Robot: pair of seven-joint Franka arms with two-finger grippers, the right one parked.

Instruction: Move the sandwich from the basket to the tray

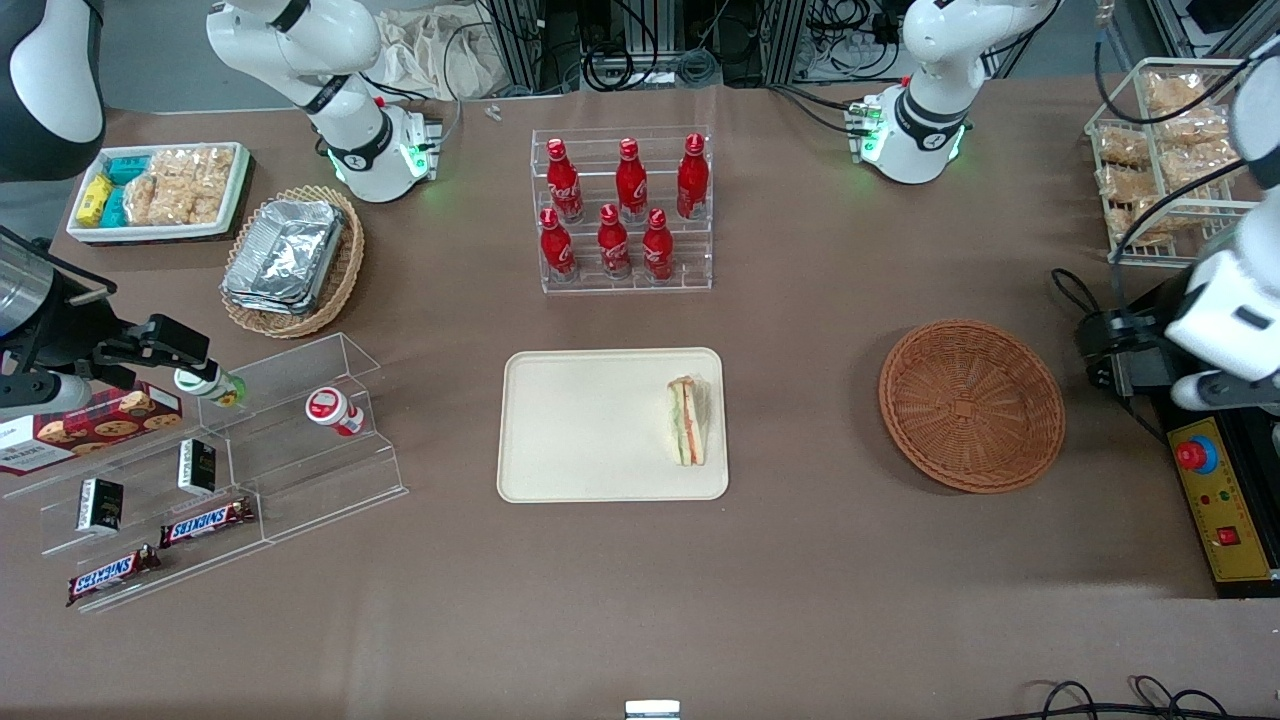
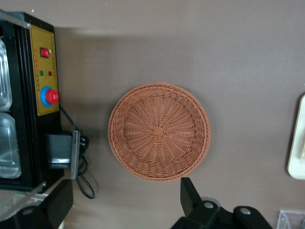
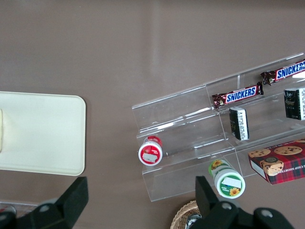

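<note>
The sandwich (image 1: 687, 421), a pale wedge with orange, green and pink layers, lies on the cream tray (image 1: 590, 420) at the tray's end toward the working arm. The round reddish-brown basket (image 1: 970, 405) holds nothing; the left wrist view looks straight down into the basket (image 2: 158, 131) and catches a strip of the tray (image 2: 298, 143). My gripper (image 1: 1097, 350) hangs above the table beside the basket, toward the working arm's end. In the left wrist view the gripper (image 2: 124, 202) is open, its black fingers (image 2: 190, 195) wide apart with bare table between them.
A black control box (image 1: 1225, 500) with a red button and cables sits by the basket. A clear rack of red bottles (image 1: 622, 210) stands farther from the camera than the tray. A stepped acrylic shelf (image 1: 220, 470), foil-container basket (image 1: 290, 260) and snack tray (image 1: 160, 190) lie toward the parked arm's end.
</note>
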